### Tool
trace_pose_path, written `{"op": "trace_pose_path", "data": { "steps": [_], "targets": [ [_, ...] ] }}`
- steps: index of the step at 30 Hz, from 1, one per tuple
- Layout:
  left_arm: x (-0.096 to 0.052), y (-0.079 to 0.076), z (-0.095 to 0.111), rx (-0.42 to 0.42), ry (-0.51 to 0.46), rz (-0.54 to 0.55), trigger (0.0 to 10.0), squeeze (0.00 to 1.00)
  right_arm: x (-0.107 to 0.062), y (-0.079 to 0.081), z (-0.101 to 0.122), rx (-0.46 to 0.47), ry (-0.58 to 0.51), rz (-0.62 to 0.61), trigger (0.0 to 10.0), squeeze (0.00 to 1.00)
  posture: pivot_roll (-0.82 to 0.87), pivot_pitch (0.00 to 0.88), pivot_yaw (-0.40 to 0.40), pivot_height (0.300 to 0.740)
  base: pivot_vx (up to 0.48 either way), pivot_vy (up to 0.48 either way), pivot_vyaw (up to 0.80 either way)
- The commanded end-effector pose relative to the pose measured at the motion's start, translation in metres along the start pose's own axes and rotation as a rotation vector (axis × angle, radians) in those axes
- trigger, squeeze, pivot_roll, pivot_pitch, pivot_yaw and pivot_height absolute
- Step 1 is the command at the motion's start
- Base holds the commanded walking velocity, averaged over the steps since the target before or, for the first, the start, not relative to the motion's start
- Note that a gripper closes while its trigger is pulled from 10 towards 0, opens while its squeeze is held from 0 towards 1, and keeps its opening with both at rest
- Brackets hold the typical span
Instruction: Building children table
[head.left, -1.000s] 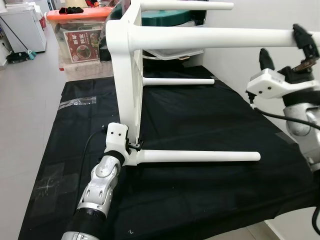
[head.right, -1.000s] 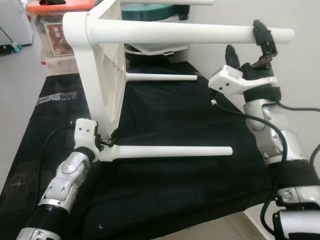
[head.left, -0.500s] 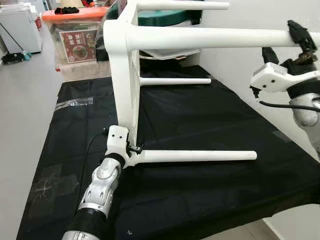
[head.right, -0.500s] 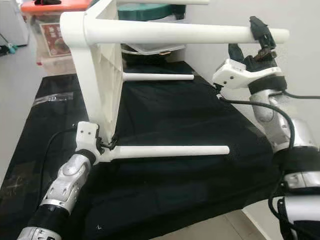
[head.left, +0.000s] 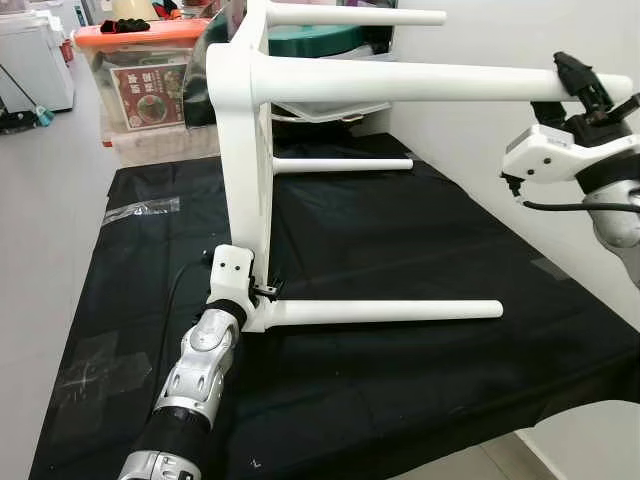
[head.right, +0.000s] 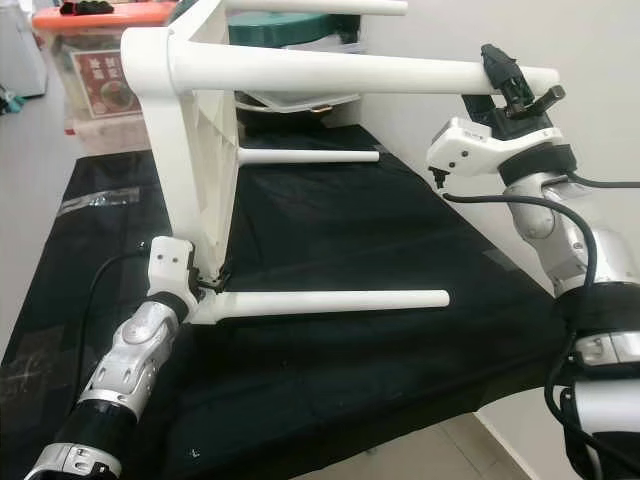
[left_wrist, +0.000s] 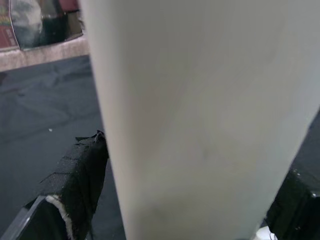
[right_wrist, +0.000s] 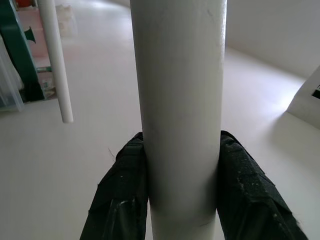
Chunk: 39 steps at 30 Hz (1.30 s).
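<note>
Right pincer (head.left: 580, 85) raised, clamping table leg (head.left: 400, 82) (horizontal)

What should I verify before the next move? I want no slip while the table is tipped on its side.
1. Right gripper shut on the upper leg near its tip: ok.
2. Left gripper shut on the tabletop's edge by the lower leg's base: ok.
3. Lower leg held clear of the black cloth: ok.
4. Tabletop standing on edge: ok.
5. All four legs fitted to the tabletop: ok; tightness cannot tell.
6. Storage bins standing apart from the table: ok.
</note>
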<state>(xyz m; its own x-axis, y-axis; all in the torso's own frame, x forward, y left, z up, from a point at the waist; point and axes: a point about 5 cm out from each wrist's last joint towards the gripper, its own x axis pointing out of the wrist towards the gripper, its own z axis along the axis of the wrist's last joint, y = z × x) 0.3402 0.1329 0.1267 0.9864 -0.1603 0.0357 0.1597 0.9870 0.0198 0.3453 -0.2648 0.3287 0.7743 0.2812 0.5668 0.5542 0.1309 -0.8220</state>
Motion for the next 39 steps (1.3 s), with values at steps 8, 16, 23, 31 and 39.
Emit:
{"op": "trace_pose_path", "data": {
  "steps": [8,16,23,31,39],
  "targets": [
    [0.005,0.005,0.001,0.023,-0.006,0.004,10.0,0.00,-0.002,0.014,0.002,0.019,-0.025,0.077,0.0,0.00,-0.06,0.000,-0.011,0.740,0.000,0.000,0.00],
    [0.007,0.021,0.004,0.056,-0.010,0.041,10.0,0.00,0.003,0.009,-0.001,0.075,0.012,0.045,0.0,0.00,-0.05,0.000,-0.007,0.740,0.000,0.000,0.00],
    [0.008,0.021,0.011,0.106,-0.043,0.036,10.0,0.00,0.003,0.011,-0.007,0.179,0.089,0.032,0.0,0.00,-0.05,0.000,-0.006,0.740,0.000,0.000,0.00],
    [0.012,0.068,0.075,0.329,-0.229,0.139,10.0,0.00,-0.009,0.028,-0.030,0.454,0.341,0.020,0.0,0.00,-0.02,0.000,-0.001,0.740,0.000,0.000,0.00],
    [0.006,0.107,0.167,0.507,-0.442,0.218,10.0,0.00,-0.021,0.042,-0.045,0.613,0.507,0.033,0.0,0.00,0.01,0.000,0.001,0.740,0.000,0.000,0.00]
  ]
}}
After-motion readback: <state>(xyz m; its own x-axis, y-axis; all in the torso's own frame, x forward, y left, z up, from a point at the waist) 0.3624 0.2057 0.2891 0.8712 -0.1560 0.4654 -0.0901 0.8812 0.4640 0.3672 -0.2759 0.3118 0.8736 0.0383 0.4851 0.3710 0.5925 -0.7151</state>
